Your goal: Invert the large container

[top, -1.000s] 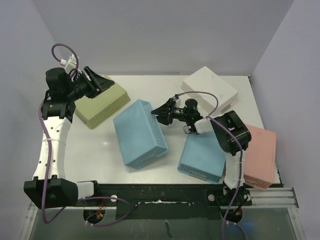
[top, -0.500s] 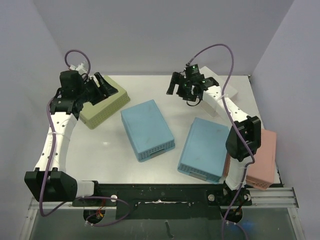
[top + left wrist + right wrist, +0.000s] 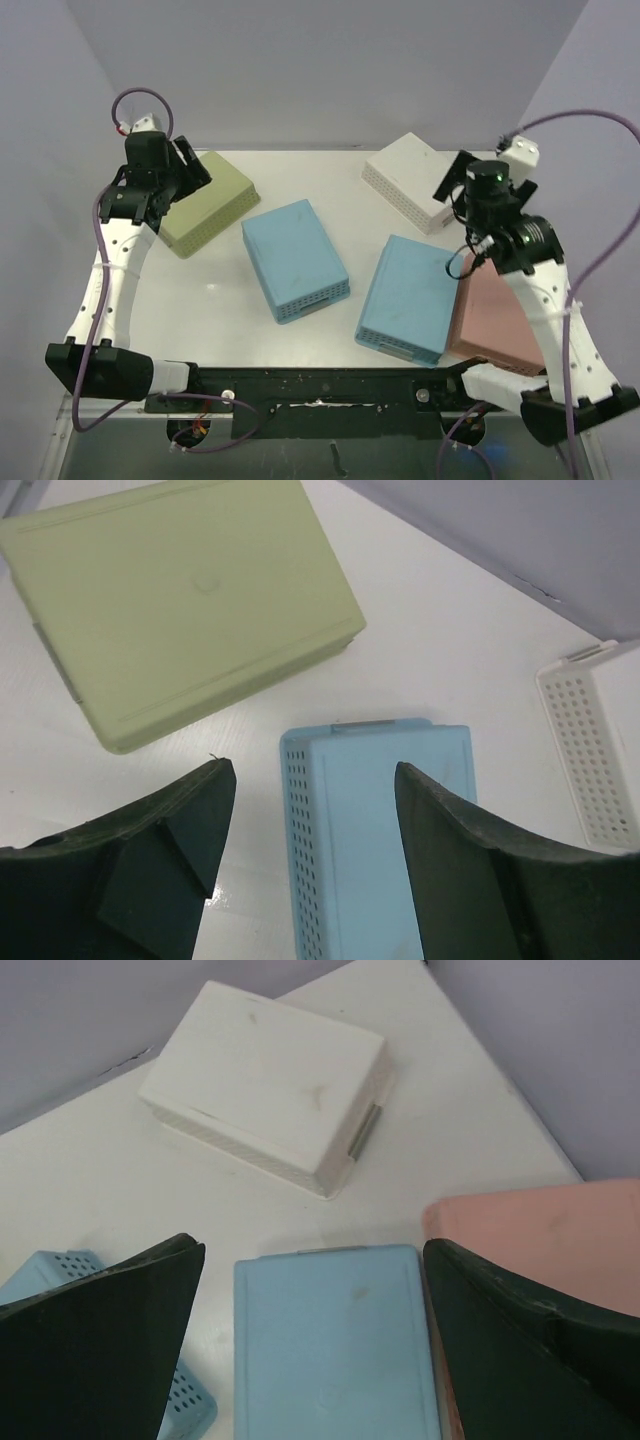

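The large container (image 3: 295, 260) is a light blue perforated bin lying in the middle of the table with its flat base facing up. It also shows in the left wrist view (image 3: 390, 850), and a corner of it in the right wrist view (image 3: 185, 1400). My left gripper (image 3: 190, 165) hangs open over the back left, well apart from it, with nothing between its fingers (image 3: 312, 770). My right gripper (image 3: 455, 185) is raised at the right, wide open and holding nothing (image 3: 312, 1245).
A second blue bin (image 3: 408, 298) lies base up at the front right, beside a pink one (image 3: 500, 325). A white bin (image 3: 412, 180) sits at the back right and a green one (image 3: 205, 200) at the back left. Walls close off three sides.
The right gripper let go of the blue container and swung back to the far right. The container settled flat, base up. The left gripper opened and drew back to the left.
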Robot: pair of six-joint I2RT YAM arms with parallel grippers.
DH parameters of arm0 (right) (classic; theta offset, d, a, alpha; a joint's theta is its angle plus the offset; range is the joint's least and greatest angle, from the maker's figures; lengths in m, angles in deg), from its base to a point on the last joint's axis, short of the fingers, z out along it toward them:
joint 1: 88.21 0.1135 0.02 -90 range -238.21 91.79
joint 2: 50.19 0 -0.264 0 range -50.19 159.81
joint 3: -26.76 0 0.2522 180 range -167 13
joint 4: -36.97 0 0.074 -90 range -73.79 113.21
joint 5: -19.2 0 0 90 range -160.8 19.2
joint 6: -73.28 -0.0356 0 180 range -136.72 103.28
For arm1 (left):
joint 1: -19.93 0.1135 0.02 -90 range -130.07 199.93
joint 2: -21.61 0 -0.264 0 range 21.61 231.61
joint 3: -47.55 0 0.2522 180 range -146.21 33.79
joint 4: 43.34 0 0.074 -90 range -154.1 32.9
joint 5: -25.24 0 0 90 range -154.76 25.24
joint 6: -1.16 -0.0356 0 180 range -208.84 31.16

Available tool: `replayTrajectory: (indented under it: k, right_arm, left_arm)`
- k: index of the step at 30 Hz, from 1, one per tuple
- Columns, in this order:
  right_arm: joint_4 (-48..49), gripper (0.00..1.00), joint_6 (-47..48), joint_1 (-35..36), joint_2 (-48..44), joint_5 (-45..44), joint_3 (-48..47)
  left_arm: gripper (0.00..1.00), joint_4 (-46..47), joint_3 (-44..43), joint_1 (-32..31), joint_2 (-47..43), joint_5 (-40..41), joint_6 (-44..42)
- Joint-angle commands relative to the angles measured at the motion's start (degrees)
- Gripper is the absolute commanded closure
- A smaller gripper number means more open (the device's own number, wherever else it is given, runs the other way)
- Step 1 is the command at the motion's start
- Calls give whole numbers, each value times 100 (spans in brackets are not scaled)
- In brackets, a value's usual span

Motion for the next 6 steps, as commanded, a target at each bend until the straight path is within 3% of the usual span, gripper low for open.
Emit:
replayTrajectory:
  k: [1,6]
  right_arm:
    - [339,2,-252,-103,-655,-892,1047]
    - [313,2,-287,-136,-1003,-1104,1522]
  left_arm:
    - [36,177,129,-9,-259,509,-286]
    - [38,182,230,-8,-309,304,-457]
